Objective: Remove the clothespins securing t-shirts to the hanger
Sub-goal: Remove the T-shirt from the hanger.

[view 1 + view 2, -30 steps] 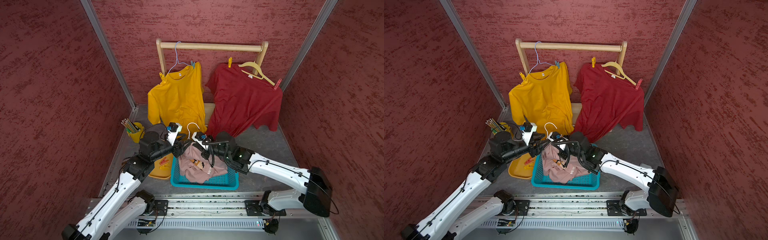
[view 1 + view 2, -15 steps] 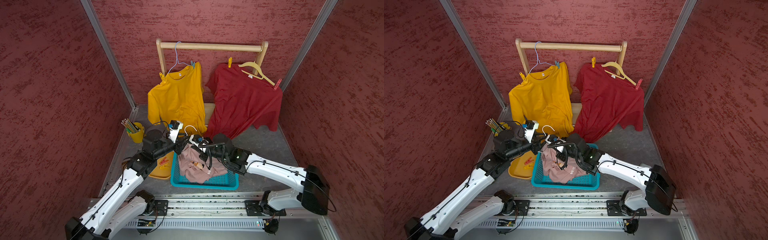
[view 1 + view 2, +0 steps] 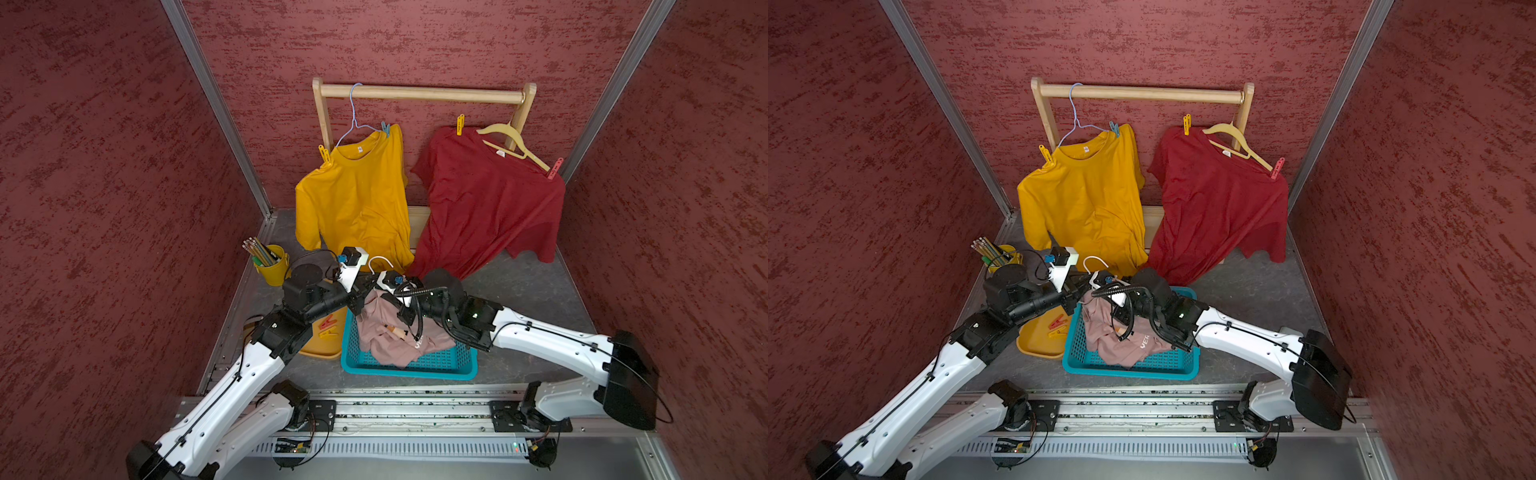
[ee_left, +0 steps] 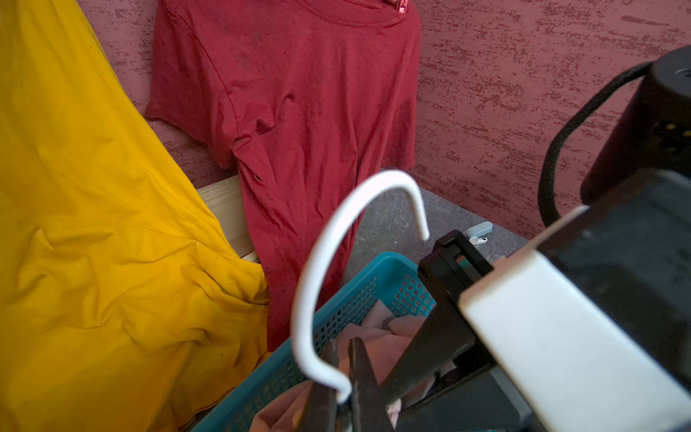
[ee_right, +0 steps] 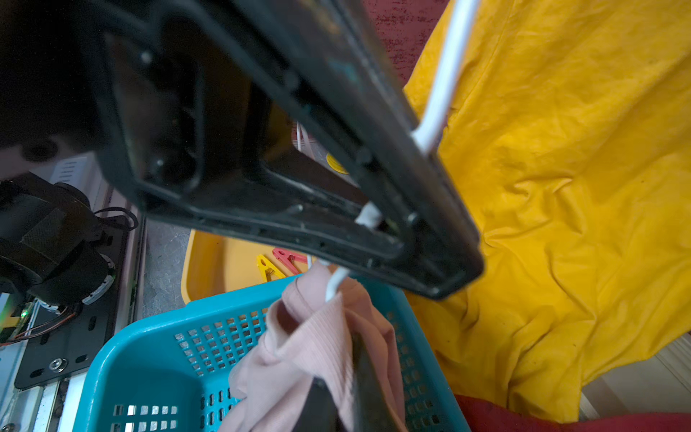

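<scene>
Our left claw (image 4: 343,349) is clamped tight on the stem of the white hanger (image 4: 329,239), whose hook curves free above it. Our right claw (image 5: 344,389) is closed as well, pinching a fold of the pink t-shirt (image 5: 310,348) just below. Both meet over the far left corner of the teal basket (image 3: 415,365), where the pink cloth lies bunched.

The basket sits on a grey mottled counter (image 3: 519,286), boxed in by dark red textured walls (image 3: 415,41) with metal corner posts; a metal rail (image 3: 395,411) at the near edge carries both arm bases. Just left of the basket we see a yellow tray (image 3: 322,348), and behind that a yellow cup of pencils (image 3: 272,266).

Nearest the claws, a red clothespin (image 3: 328,321) and a yellow clothespin (image 3: 329,331) lie loose in the tray. A pale clothespin (image 4: 478,232) lies on the counter beyond the basket. Well behind and above, on the wooden rack (image 3: 419,93), a yellow peg (image 3: 325,153) and a blue peg (image 3: 386,129) grip the mustard t-shirt (image 3: 353,199), while a second yellow peg (image 3: 460,124) and a pink peg (image 3: 555,168) grip the dark red t-shirt (image 3: 490,208).
</scene>
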